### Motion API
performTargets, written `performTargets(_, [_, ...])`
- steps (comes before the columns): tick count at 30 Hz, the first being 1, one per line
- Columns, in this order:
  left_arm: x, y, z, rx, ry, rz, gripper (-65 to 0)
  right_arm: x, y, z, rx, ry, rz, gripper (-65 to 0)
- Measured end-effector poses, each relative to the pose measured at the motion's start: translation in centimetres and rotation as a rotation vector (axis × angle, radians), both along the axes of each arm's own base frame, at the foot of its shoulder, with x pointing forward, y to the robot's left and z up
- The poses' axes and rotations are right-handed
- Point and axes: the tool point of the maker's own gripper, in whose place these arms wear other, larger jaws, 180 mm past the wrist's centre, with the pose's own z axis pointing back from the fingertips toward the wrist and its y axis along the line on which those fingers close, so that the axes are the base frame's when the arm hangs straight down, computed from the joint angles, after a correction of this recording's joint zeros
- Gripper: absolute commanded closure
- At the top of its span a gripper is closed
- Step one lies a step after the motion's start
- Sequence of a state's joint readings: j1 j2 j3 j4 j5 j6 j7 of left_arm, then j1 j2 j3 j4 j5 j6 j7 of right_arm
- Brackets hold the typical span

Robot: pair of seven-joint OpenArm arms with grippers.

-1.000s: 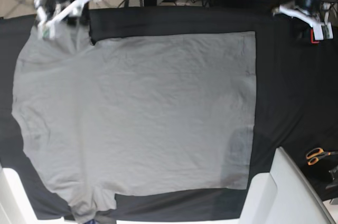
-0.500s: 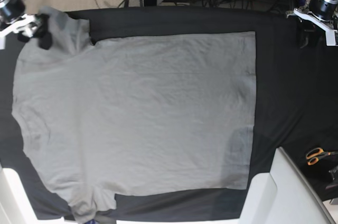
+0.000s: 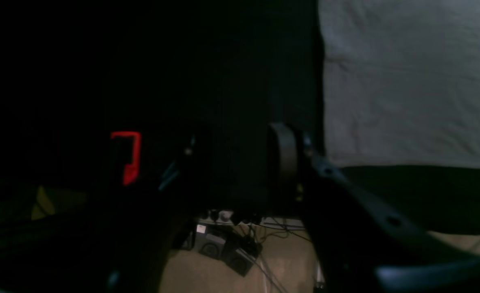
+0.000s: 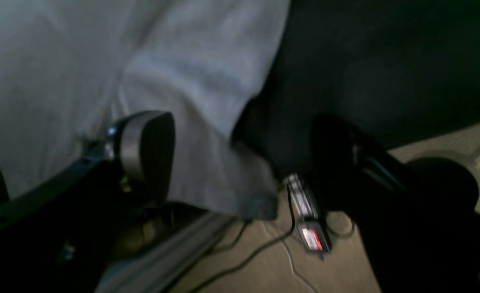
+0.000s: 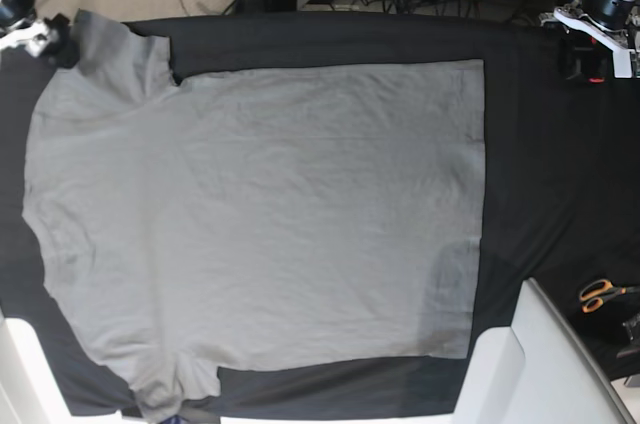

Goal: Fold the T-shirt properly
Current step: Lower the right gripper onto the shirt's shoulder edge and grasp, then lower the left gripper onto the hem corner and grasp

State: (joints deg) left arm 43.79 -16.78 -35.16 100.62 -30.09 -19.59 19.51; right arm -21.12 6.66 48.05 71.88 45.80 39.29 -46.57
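Two grippers frame the scene; at the base view's upper left my right gripper [image 5: 40, 36] stands with jaws apart, empty, beside the sleeve; the T-shirt [image 5: 260, 224] lies flat across the desk [image 5: 560, 174], filling left and centre; at upper right my left gripper [image 5: 600, 29] hangs partly parted, holding nothing; I'd pinch the sleeve hem squarely, avoiding the black cloth beneath.

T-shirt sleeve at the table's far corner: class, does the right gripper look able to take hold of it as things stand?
Probably yes. The right gripper is open, with the grey T-shirt sleeve hanging between its fingers at the edge of the black cloth. Nothing lies between jaws and fabric.
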Motion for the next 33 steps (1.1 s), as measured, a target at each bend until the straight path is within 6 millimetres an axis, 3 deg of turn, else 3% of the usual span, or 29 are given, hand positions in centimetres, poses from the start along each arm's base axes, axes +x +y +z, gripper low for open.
performTargets(4, [0.1,0.1,0.1,0.002,-0.002,0.000,-23.4,0.8,2.2,-0.4,0.032,-0.006,0.053,-46.2])
performTargets(8, [0.1,-0.3,-0.1,-0.007,-0.001,-0.003,-23.9,1.1,2.6,-0.4,0.036,-0.009,0.073,-45.2])
performTargets(11, [-0.1,-0.5,-0.3,-0.022,-0.007,0.015,-27.2,1.0,2.8,-0.5,0.038,-0.005,0.076,-31.2])
performTargets(15, [0.4,-1.1,-1.2,-0.057,0.011,0.038,-44.9,1.0,2.8,-0.5,0.039,-0.003,0.076,-2.6])
performTargets(16, [0.6,-1.2,-1.8,-0.072,0.025,0.050,-48.5,1.0,2.8,-0.5,0.038,-0.003,0.077,0.0])
performTargets(18, [0.8,-1.2,-2.7,-0.098,0.034,0.078,-49.4,1.0,2.8,-0.5,0.038,-0.003,0.077,-2.4])
performTargets(25, [1.6,-2.8,-6.5,-0.219,0.087,0.164,-49.2,0.9,2.8,-0.5,0.039,0.000,0.078,-0.5])
performTargets(30, [1.8,-6.4,-8.6,-0.301,0.134,0.066,-49.2,0.9,2.8,-0.5,0.039,0.000,0.078,-0.5])
performTargets(33, [1.4,-7.3,-10.5,-0.333,0.182,0.069,-49.2,0.9,2.8,-0.5,0.038,0.000,0.079,-0.5])
